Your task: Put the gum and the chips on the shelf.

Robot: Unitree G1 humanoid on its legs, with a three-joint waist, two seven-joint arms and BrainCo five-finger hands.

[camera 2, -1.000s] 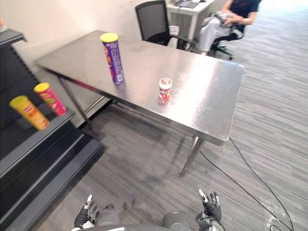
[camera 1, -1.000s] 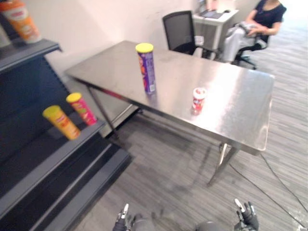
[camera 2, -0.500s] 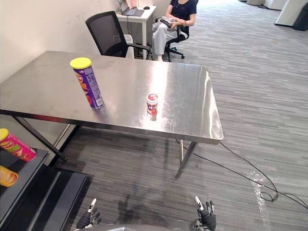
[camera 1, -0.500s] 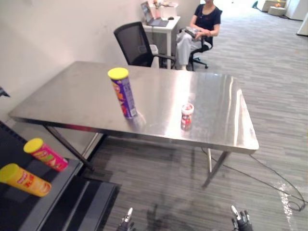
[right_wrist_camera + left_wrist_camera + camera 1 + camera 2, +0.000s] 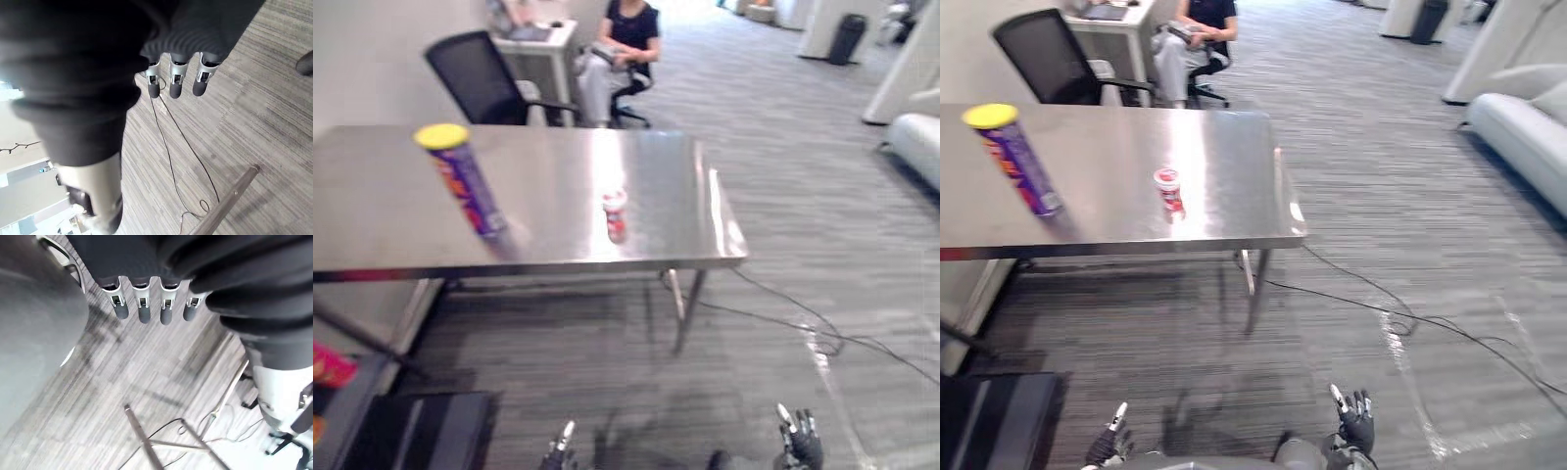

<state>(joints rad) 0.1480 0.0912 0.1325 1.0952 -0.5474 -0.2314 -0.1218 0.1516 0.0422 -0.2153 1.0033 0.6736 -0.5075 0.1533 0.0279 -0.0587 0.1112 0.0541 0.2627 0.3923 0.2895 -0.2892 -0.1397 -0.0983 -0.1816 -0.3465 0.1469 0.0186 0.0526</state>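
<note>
Chips stand upright, long axis vertical and yellow lid up, toward the surface's left end. The gum stands upright to their right, nearer the front edge. Wrist views show the left hand and right hand released, fingers straight above the floor, grasping nothing; the shelf is cut off at the left eye view's lower left.

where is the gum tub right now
In the right eye view the gum tub stands upright on the steel table, toward its right end, right of the purple chips can and apart from it.
</note>
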